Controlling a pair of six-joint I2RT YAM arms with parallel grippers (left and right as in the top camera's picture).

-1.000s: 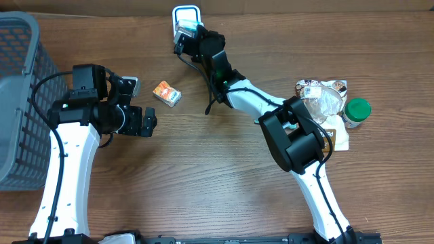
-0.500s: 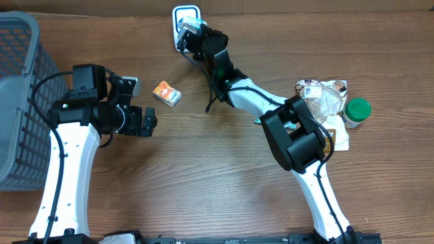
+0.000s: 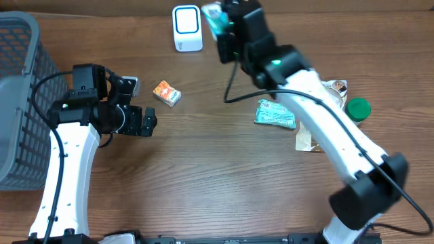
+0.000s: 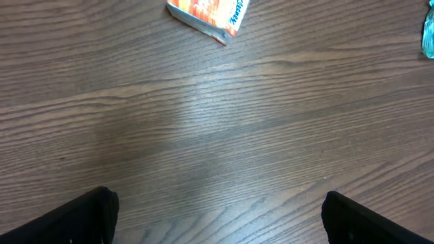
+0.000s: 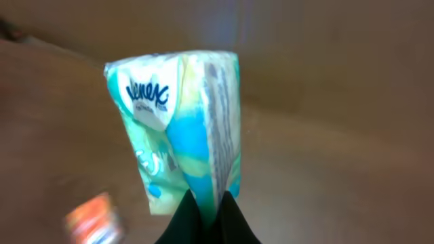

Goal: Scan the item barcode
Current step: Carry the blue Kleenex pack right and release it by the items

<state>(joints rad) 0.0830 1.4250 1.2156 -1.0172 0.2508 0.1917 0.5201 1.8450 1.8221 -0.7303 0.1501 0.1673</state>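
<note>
Tissue pack [image 5: 183,129] in right fingers [image 5: 178,220] | wood-grain table [image 3: 203,183] | grey basket [image 3: 20,61] left

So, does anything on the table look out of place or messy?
Nothing looks spilled or broken. The small orange packet lies tilted by itself, and the crinkled teal plastic packet lies askew near mid-table.

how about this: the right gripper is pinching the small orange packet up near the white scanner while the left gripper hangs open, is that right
Not quite. The right gripper is pinching a Kleenex tissue pack, not the orange packet, which lies on the table; the right wrist view shows the pack. The rest holds: it is near the white scanner, and the left gripper hangs open.
</note>
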